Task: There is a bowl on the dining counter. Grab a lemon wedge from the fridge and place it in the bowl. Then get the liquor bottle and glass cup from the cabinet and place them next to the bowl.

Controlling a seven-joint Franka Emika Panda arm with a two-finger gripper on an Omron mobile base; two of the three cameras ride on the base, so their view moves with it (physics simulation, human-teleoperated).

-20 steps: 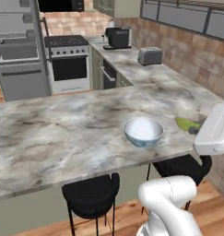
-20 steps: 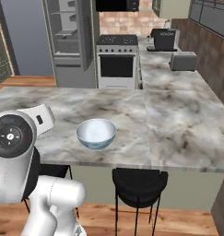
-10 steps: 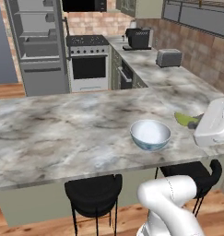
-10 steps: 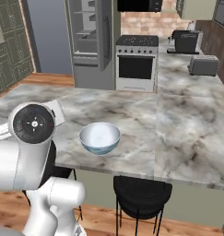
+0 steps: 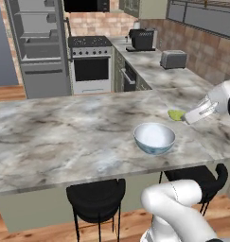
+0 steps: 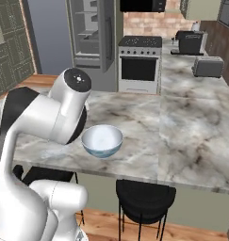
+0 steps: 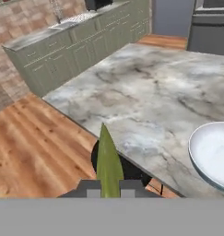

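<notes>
My gripper (image 7: 109, 188) is clamped on the lemon wedge (image 7: 107, 162), which stands up between my fingertips as a narrow yellow-green sliver at the bottom centre of the hand view, its long axis running straight up the frame. In the left base view the same wedge (image 5: 175, 114) sits right of centre, poking out toward the left from my hand, above the dining counter (image 5: 64, 137).

What matters now is where the bowl (image 7: 214, 154) lies — at the right edge of the hand view, cut off by the frame, so it is off to the side of the wedge and not under it. In the left base view the bowl (image 5: 154, 138) sits just below and left of the wedge, near but not beneath it. I judge the carry needs to come across over the rim before I let go.

Counted: one bowl, one wedge, one fridge (image 5: 38, 47) standing open in the upper left — and two black stools (image 5: 95, 198) under the counter edge.
</notes>
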